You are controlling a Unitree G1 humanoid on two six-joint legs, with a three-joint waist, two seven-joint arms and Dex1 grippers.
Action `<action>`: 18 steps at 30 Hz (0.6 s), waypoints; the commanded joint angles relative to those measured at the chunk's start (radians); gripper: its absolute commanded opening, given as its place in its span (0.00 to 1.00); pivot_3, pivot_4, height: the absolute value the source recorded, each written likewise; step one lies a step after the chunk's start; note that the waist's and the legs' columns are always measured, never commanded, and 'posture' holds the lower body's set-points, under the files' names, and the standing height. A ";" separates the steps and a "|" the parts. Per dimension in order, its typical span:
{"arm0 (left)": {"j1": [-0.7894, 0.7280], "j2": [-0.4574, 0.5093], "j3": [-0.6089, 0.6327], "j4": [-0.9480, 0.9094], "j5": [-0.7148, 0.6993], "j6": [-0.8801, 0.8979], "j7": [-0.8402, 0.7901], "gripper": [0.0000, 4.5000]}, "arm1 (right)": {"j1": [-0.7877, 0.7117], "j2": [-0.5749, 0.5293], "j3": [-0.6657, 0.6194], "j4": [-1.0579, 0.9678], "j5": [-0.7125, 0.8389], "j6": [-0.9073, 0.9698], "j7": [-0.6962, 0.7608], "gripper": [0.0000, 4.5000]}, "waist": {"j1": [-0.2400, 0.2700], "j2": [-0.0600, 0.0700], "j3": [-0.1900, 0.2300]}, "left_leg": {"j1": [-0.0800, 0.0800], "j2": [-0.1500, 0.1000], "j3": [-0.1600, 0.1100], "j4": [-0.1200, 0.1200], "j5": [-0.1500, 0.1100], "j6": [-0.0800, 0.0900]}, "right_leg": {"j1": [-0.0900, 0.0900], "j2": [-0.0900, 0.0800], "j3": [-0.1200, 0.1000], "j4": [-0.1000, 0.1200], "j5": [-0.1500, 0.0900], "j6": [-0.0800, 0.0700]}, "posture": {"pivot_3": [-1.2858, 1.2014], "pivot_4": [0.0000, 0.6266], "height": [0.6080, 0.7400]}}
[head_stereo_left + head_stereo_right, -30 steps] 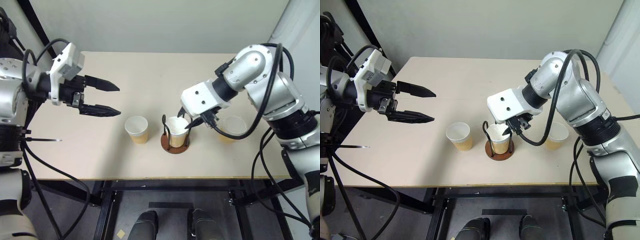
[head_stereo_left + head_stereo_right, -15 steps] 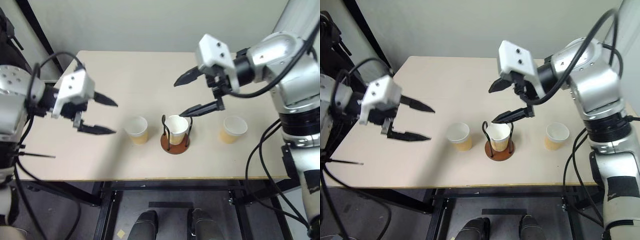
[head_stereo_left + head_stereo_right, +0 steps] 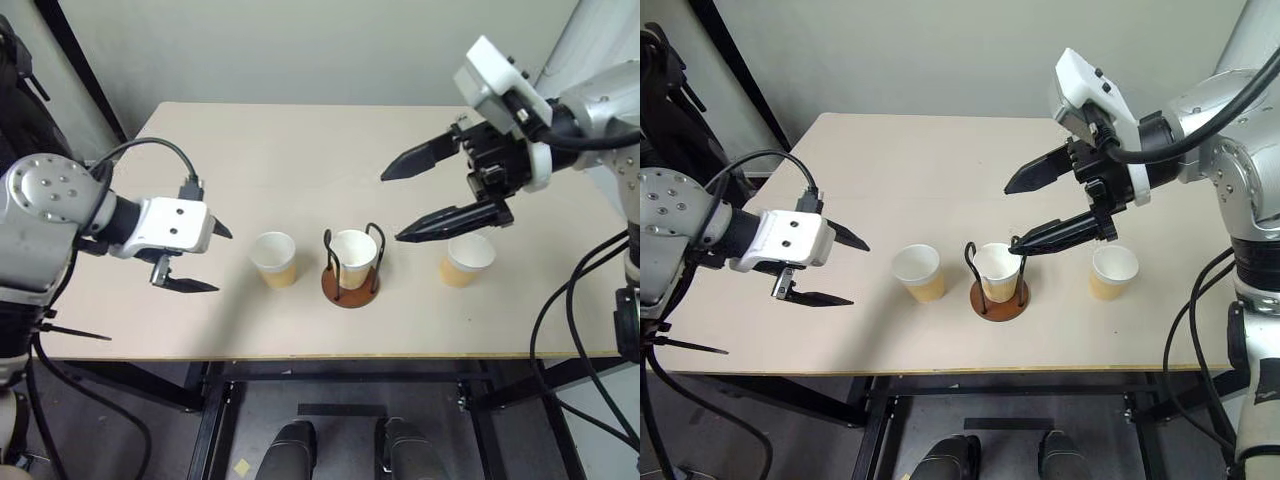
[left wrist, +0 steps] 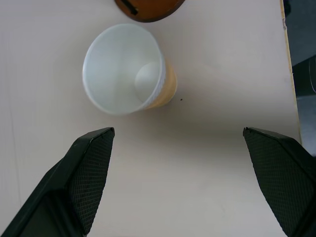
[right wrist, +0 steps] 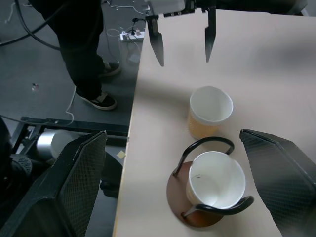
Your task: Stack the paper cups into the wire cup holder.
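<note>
One paper cup (image 3: 353,256) sits in the wire cup holder (image 3: 350,284) near the desk's (image 3: 250,160) front edge — two more cups (image 3: 274,258) (image 3: 466,258) flank it, nothing between — both the left gripper (image 3: 200,257) and right gripper (image 3: 415,198) with jaws spread wide, empty.

The left gripper (image 3: 205,257) sits at the left middle of the left eye view, low, its two black fingers spread wide and pointing rightward. The right gripper (image 3: 415,200) hangs in the upper right, raised, its fingers wide apart and pointing leftward, empty.
</note>
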 commanded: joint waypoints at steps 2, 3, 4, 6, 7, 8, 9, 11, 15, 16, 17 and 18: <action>-0.046 -0.043 -0.031 0.041 0.053 -0.046 0.010 1.00 | -0.025 -0.029 -0.024 -0.023 0.034 0.007 -0.007 0.99 | 0.000 0.000 0.000 | 0.000 0.000 0.000 0.000 0.000 0.000 | 0.000 0.000 0.000 0.000 0.000 0.000 | 0.52 0.24 1.00; -0.055 -0.059 -0.041 0.052 0.065 -0.054 0.014 1.00 | -0.025 -0.034 -0.023 -0.022 0.035 0.006 -0.008 0.99 | 0.001 0.000 0.000 | 0.000 0.000 0.000 0.000 0.000 0.000 | 0.000 0.000 0.000 0.000 0.000 0.000 | 0.52 0.24 1.00; -0.068 -0.078 -0.053 0.068 0.077 -0.062 0.017 1.00 | -0.025 -0.038 -0.021 -0.020 0.036 0.004 -0.008 0.99 | 0.003 0.000 0.000 | 0.000 0.000 0.000 0.000 0.000 0.000 | 0.000 0.000 0.000 0.000 0.000 0.000 | 0.52 0.24 1.00; -0.099 -0.114 -0.074 0.107 0.102 -0.088 0.022 1.00 | -0.026 -0.044 -0.017 -0.017 0.035 -0.004 -0.009 0.99 | 0.003 0.000 0.000 | -0.001 0.000 0.000 0.001 0.000 0.000 | 0.000 0.000 0.000 0.000 0.001 -0.001 | 0.52 0.24 1.00; -0.117 -0.133 -0.083 0.129 0.113 -0.101 0.024 1.00 | -0.027 -0.045 -0.016 -0.016 0.035 -0.006 -0.010 0.99 | 0.004 0.000 0.000 | -0.001 0.000 0.000 0.001 0.000 0.000 | 0.000 0.000 0.000 0.000 0.001 -0.001 | 0.52 0.24 1.00; -0.133 -0.149 -0.091 0.150 0.121 -0.113 0.025 1.00 | -0.027 -0.046 -0.014 -0.014 0.033 -0.009 -0.011 0.99 | 0.004 0.000 0.000 | -0.001 0.000 0.000 0.001 0.000 0.000 | 0.000 -0.001 0.000 0.000 0.001 -0.001 | 0.52 0.24 1.00; -0.145 -0.161 -0.097 0.167 0.127 -0.125 0.023 1.00 | -0.028 -0.047 -0.013 -0.012 0.032 -0.013 -0.013 0.99 | 0.005 0.000 0.000 | -0.001 0.000 0.000 0.001 0.000 0.001 | 0.000 -0.001 0.000 0.000 0.001 -0.001 | 0.52 0.24 1.00; -0.169 -0.186 -0.107 0.203 0.136 -0.146 0.021 1.00 | -0.029 -0.048 -0.011 -0.011 0.031 -0.016 -0.017 0.99 | 0.005 0.000 0.000 | -0.001 0.000 0.000 0.001 0.000 0.001 | 0.000 -0.001 -0.001 0.000 0.001 -0.001 | 0.52 0.24 1.00; -0.189 -0.211 -0.123 0.255 0.150 -0.204 0.010 1.00 | -0.032 -0.050 -0.011 -0.016 0.035 -0.012 -0.023 0.99 | 0.005 0.000 0.000 | -0.001 0.000 0.000 0.001 0.000 0.001 | 0.000 -0.001 -0.001 0.000 0.001 -0.001 | 0.52 0.24 1.00; -0.192 -0.215 -0.126 0.265 0.153 -0.213 0.006 1.00 | -0.032 -0.050 -0.011 -0.016 0.036 -0.012 -0.024 0.99 | 0.005 0.000 0.000 | -0.001 0.000 0.000 0.001 0.000 0.001 | 0.000 -0.001 -0.001 0.000 0.001 0.000 | 0.52 0.24 1.00; -0.192 -0.219 -0.131 0.275 0.155 -0.225 -0.001 1.00 | -0.032 -0.051 -0.011 -0.017 0.037 -0.011 -0.026 0.99 | 0.005 0.000 0.000 | -0.001 0.000 0.000 0.001 0.000 0.001 | 0.000 0.000 -0.001 0.000 0.001 0.000 | 0.52 0.24 1.00; -0.192 -0.221 -0.135 0.282 0.157 -0.236 -0.006 1.00 | -0.032 -0.053 -0.012 -0.018 0.037 -0.009 -0.028 0.99 | 0.005 0.000 0.000 | -0.001 0.000 0.000 0.001 0.000 0.001 | 0.000 0.000 -0.001 0.000 0.001 0.000 | 0.52 0.24 1.00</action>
